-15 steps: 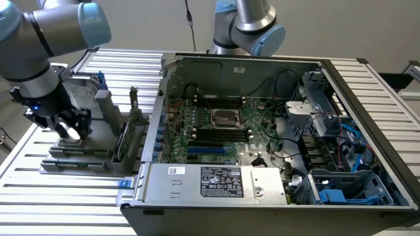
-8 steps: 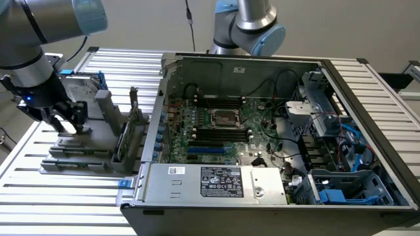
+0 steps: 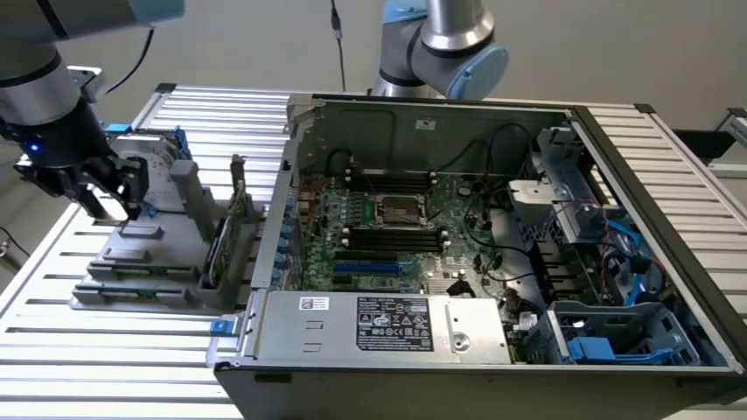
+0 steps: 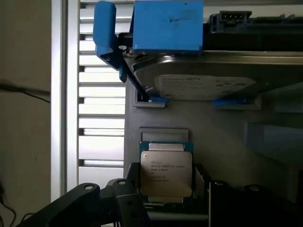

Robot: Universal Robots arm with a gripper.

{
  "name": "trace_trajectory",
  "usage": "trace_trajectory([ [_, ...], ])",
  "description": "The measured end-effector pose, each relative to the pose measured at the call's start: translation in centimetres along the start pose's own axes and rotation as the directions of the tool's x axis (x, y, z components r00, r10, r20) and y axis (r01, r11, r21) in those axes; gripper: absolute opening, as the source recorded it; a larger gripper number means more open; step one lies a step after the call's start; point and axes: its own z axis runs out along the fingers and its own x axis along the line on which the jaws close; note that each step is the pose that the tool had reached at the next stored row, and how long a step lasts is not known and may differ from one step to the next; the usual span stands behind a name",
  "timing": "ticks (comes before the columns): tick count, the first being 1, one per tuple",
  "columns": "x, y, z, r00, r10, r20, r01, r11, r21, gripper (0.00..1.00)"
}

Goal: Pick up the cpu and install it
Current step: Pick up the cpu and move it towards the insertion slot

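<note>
On the slatted bench (image 3: 653, 157), an open computer case (image 3: 467, 114), board bare inside. At 9 o'clock from it in the exterior view, a grey holder (image 3: 140, 271) with spare parts. In the holder, a silver hard drive (image 4: 203, 85) in a blue frame. Low over the holder, the pincer (image 3: 117, 210), clamped on the cpu (image 4: 165, 172) from two sides, dark fingers (image 4: 130, 189) against its edges. Held flat above the holder near the hard drive, the cpu, silvery top up.
</note>
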Motion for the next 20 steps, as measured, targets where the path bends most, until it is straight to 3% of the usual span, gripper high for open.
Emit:
trace_trajectory([
  [10,-1.2,0.73,-4.54,1.0,0.0,0.0,0.0,1.0,0.0001,0.55],
  [20,-3.3,1.92,-8.75,1.0,0.0,0.0,0.0,1.0,0.0001,0.55],
])
